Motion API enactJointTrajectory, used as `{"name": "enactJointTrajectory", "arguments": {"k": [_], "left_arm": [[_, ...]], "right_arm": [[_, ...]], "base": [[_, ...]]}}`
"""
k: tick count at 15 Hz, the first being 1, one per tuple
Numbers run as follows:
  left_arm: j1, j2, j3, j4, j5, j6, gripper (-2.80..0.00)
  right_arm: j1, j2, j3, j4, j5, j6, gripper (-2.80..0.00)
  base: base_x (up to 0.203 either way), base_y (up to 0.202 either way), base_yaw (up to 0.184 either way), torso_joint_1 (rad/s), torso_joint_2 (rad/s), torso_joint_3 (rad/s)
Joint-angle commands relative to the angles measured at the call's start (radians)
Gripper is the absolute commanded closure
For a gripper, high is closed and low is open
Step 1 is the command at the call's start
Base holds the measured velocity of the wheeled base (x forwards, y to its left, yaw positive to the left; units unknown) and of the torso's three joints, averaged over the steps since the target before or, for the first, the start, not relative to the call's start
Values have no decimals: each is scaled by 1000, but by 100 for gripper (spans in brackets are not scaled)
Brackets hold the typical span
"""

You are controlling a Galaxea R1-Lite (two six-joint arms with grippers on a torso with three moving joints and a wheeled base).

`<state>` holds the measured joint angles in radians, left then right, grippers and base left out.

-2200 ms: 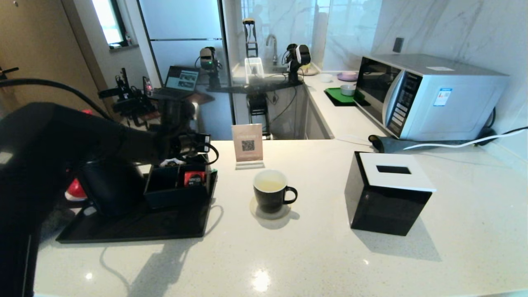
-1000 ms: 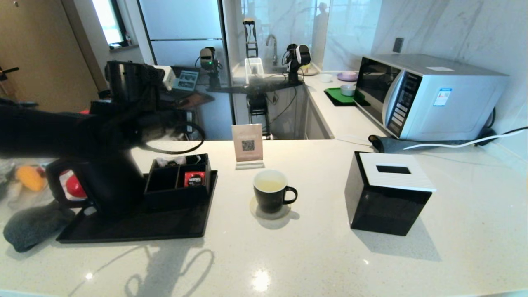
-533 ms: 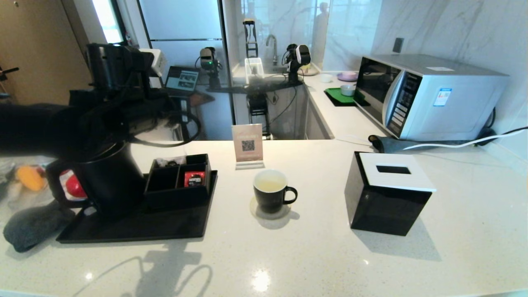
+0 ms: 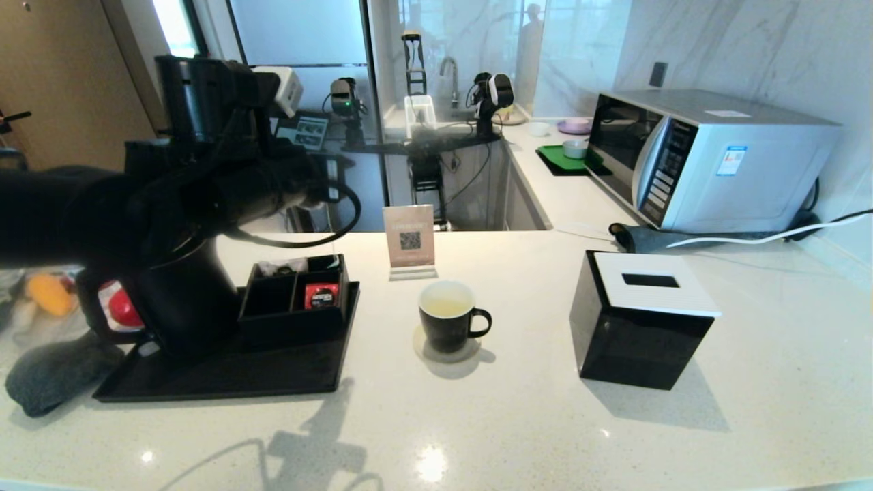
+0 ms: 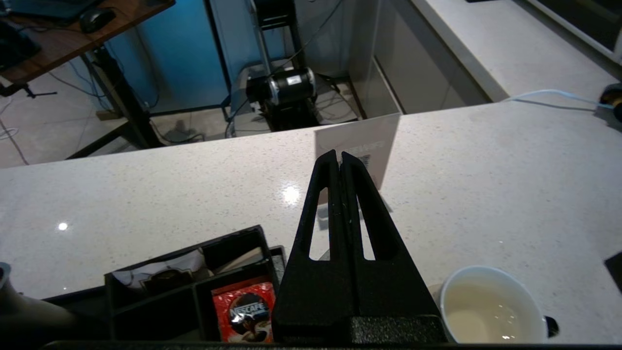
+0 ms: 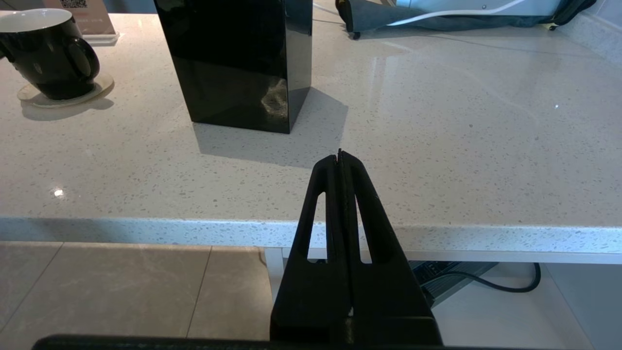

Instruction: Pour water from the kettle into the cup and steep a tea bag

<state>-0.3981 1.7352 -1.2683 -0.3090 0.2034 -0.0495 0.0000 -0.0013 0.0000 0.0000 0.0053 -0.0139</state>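
the left gripper (image 5: 339, 156), its fingers pressed together on the tea bag's string, hangs above the black compartment organizer (image 4: 294, 300). the small translucent tea bag hangs below the fingers. the black ceramic cup with cream inside (image 4: 448, 317) stands right of the organizer; the matte black kettle (image 4: 174, 300) stands left of it. the right gripper (image 6: 339, 156), also closed, is parked off the counter edge.

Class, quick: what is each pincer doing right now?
Left pincer: closed, holding the tea bag by its string, above the counter.
Right pincer: closed, holding nothing, parked at the counter's edge.
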Motion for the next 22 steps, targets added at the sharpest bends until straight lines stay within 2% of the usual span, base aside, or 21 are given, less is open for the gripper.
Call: {"name": "enactJointTrajectory", "arguments": {"k": [1,10,12,15,18,22], "left_arm": [[-42,-14,6,1,2,-5,0],[-217,-42,7,22,5,-6,0],[-232,-49,9,30,10,-6,0],[-256,-63,39,31,13,-9,0],[-268,-79,60,30,14,-9,0],[-265,-89,71,37,15,-8,0]], "right_arm": [[0,1,0,0,1,0,0],[0,1,0,0,-1,-3,0],[0,1,0,-2,-2,-10,0],[0,1,0,0,11,-87,0],[2,22,-65,12,43,-93,0],[22,224,-180,-2,107,-88,0]], "base": [[0,0,0,0,0,0],[0,0,0,0,0,0],[0,0,0,0,0,0],[0,0,0,0,0,0],[0,0,0,0,0,0],[0,0,0,0,0,0]]}}
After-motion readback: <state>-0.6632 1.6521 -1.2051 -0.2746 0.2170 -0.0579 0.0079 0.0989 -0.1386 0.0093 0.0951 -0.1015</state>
